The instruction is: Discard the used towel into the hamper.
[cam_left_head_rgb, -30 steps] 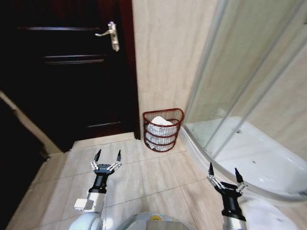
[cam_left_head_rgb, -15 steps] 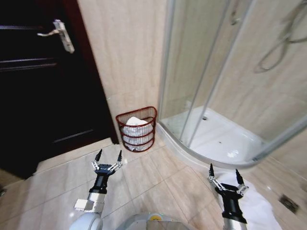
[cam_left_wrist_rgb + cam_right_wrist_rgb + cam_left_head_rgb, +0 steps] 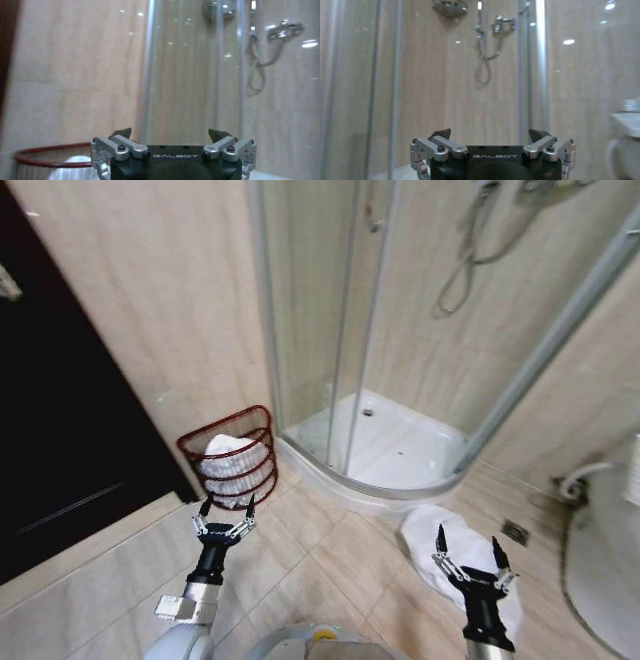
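Note:
A white towel (image 3: 425,542) lies crumpled on the tiled floor at the right, in front of the shower tray. My right gripper (image 3: 467,540) hangs open above its near part, holding nothing; the right wrist view shows the same gripper (image 3: 490,133) pointing at the shower wall. The hamper (image 3: 225,422), a dark red wire basket, stands against the wall at the left with white cloth (image 3: 228,460) inside. Just in front of it my left gripper (image 3: 228,505) is open and empty. In the left wrist view, the left gripper (image 3: 170,133) has the hamper's rim (image 3: 45,153) beyond it.
A glass shower cubicle (image 3: 340,330) with a curved white tray (image 3: 400,450) fills the middle back. A dark door (image 3: 60,440) is at the left. A floor drain (image 3: 515,530) and a white fixture (image 3: 600,570) sit at the right.
The head camera has swung to the right, so the door and hamper slid left in the picture and the towel on the floor came into view. Both grippers stay open, held as before.

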Controlling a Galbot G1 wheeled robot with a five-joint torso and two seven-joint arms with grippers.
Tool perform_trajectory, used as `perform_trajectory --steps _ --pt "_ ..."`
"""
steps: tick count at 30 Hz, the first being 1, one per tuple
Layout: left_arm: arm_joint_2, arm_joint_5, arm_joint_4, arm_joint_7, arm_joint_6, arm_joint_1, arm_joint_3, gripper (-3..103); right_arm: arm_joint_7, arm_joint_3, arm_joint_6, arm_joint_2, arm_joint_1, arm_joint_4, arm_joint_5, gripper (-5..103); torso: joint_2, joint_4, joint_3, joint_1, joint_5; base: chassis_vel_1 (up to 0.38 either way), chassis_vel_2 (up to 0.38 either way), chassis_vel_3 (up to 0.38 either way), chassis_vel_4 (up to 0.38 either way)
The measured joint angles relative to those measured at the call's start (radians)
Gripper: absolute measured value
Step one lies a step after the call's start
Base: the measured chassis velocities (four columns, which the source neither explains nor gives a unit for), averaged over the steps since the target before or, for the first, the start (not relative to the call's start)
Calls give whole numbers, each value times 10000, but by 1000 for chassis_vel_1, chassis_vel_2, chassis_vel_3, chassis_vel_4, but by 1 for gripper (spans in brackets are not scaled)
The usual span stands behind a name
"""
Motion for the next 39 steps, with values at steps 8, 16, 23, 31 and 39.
perform_trajectory --steps 8,16,23,31,39 --pt "-14 4 47 0 -21 -14 -3 100 235 -106 94 -52 -174 -17 -6 100 2 1 1 0 0 -131 -130 -117 -140" --pt "35 -89 57 28 -25 -26 -44 100 407 -204 113 -171 -391 3 -14 100 3 -1 2 1 0 -141 -138 -133 -128" --pt "30 -264 112 156 -99 -85 -21 100 423 -170 109 -136 -387 26 12 100 4 -1 3 1 1 -114 -114 -122 -116" --pt "117 -502 44 97 -156 -133 -47 100 953 -251 180 -118 -330 18 68 100 4 1 3 1 0 -37 -44 -41 -42" --pt "70 -494 90 180 -248 -74 -29 100 1430 -198 403 -125 -144 -29 249 100 5 -1 3 1 0 0 0 0 0"
